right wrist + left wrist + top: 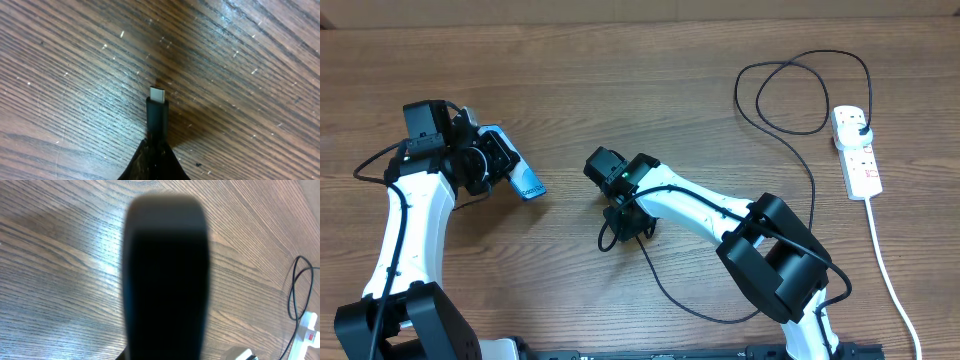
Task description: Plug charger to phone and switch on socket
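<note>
My left gripper (492, 160) is shut on the phone (523, 178), which sticks out to the right with its cyan screen showing. In the left wrist view the phone (166, 275) is a blurred dark slab that hides the fingers. My right gripper (628, 222) at mid-table is shut on the charger cable just behind its connector tip (158, 94), which points forward above the wood. The fingers (155, 162) meet on the cable. The black cable (812, 190) runs to a black plug (861, 126) seated in the white socket strip (858, 160) at the far right.
The socket's thick white cord (890, 270) runs down the right side to the front edge. The charger cable (670, 290) loops widely (790, 95) at the back right and trails under the right arm. The socket also shows at the edge of the left wrist view (310, 330).
</note>
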Robot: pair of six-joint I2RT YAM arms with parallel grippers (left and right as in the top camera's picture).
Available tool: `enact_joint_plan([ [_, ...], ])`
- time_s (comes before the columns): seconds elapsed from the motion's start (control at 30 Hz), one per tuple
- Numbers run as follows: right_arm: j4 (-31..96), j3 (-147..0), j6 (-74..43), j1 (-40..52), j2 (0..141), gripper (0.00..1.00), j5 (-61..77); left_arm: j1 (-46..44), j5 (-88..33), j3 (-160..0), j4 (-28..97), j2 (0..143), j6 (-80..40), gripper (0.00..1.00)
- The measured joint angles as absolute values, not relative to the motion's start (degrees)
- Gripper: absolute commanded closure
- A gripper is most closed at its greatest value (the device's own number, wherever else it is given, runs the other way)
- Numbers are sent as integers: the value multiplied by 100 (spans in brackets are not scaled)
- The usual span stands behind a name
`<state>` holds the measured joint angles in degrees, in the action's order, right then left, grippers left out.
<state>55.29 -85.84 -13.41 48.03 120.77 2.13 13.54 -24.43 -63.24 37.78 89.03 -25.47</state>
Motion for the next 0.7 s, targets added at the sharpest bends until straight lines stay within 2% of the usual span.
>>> enact_joint_plan([
  [0.37,5516,-8584,-1341,4803,12077,96,336,1354,-2856,-6324,3562,8903,-2399,96],
  [0.7,5509,-8586,-1232,4547,12077,96,1052,1354,-4386,-6324,2609,8903,-2187,96],
])
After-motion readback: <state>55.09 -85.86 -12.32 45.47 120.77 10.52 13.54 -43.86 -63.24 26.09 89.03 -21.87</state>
